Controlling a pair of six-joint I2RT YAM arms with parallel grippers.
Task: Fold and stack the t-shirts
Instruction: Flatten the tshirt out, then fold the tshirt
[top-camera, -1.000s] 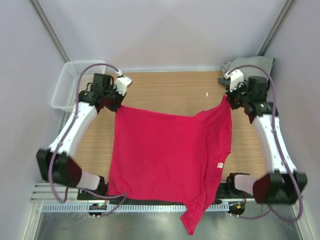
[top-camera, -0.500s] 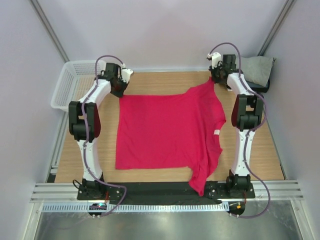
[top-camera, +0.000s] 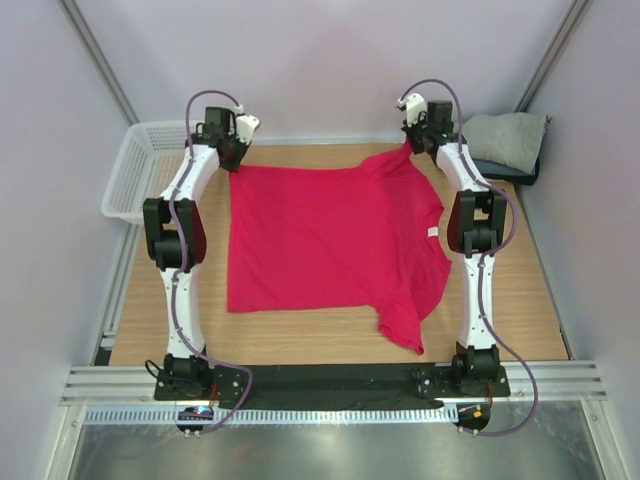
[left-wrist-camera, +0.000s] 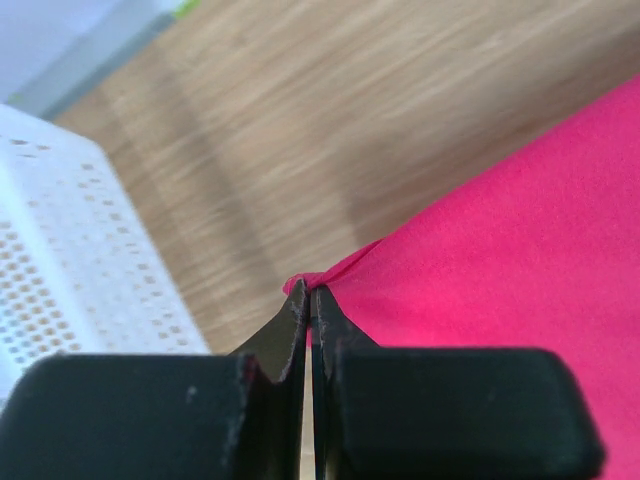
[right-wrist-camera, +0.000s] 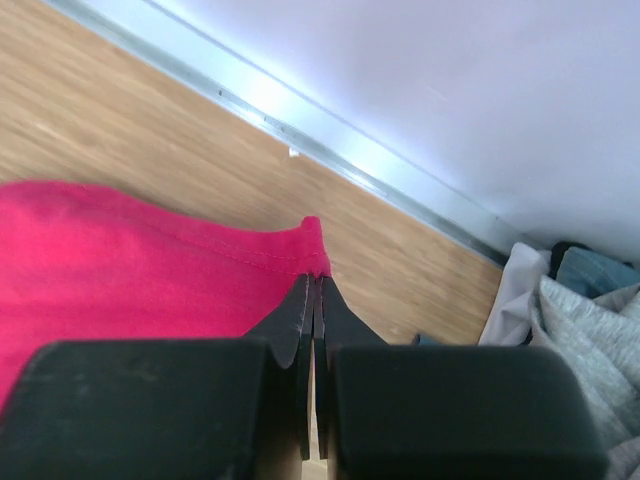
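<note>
The bright pink t-shirt lies spread out in the middle of the wooden table. In the top view its far edge runs from 11 o'clock to 1 o'clock. The left claw is pinched tight on the cloth corner at 11 o'clock. The right claw is pinched tight on the corner at 1 o'clock. One sleeve is bunched up and points to 5 o'clock, close to the near edge of the table.

A folded grey t-shirt sits at 2 o'clock, well apart from the pink one. A white mesh basket stands at 10 o'clock, just beside the left claw.

The pink shirt looks light, thin and floppy. It will likely sag and wrinkle wherever it is not held. It should not break, and it is probably not slippery. Corners and hems look like the best spots to grab, because the cloth is thicker there. Two claws pulling gently apart should keep the edge flat for the fold.
</note>
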